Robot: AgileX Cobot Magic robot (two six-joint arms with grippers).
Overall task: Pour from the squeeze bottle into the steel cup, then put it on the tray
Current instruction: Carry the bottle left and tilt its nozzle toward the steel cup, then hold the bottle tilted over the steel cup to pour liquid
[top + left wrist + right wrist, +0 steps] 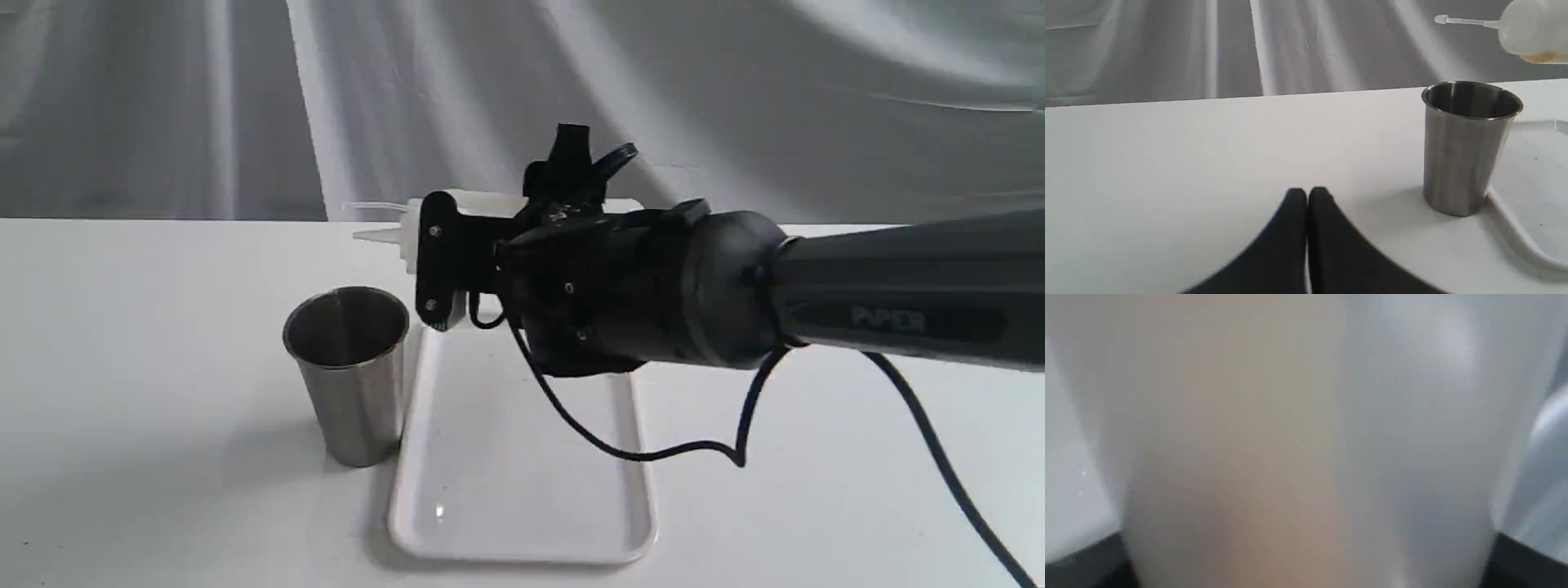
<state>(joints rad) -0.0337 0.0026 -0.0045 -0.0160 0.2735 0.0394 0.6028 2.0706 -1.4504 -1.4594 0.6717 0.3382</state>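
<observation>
The squeeze bottle [473, 204] lies almost level in the air, and my right gripper [445, 237] is shut on its whitish body. Its nozzle points left, above the steel cup [351, 376]. No stream shows. The cup stands upright on the table, against the left rim of the white tray [522, 490]. The bottle [1306, 441] fills the right wrist view as a blur. In the left wrist view, amber liquid shows in the bottle [1531, 32], above the cup [1466, 151] and the tray [1535, 196]. My left gripper [1306, 194] is shut on nothing, in the air over the table, well away from the cup.
A black cable [653, 449] hangs from the right arm and loops down over the tray's right part. The white table [147, 343] ends at a grey draped backdrop [163, 98] behind.
</observation>
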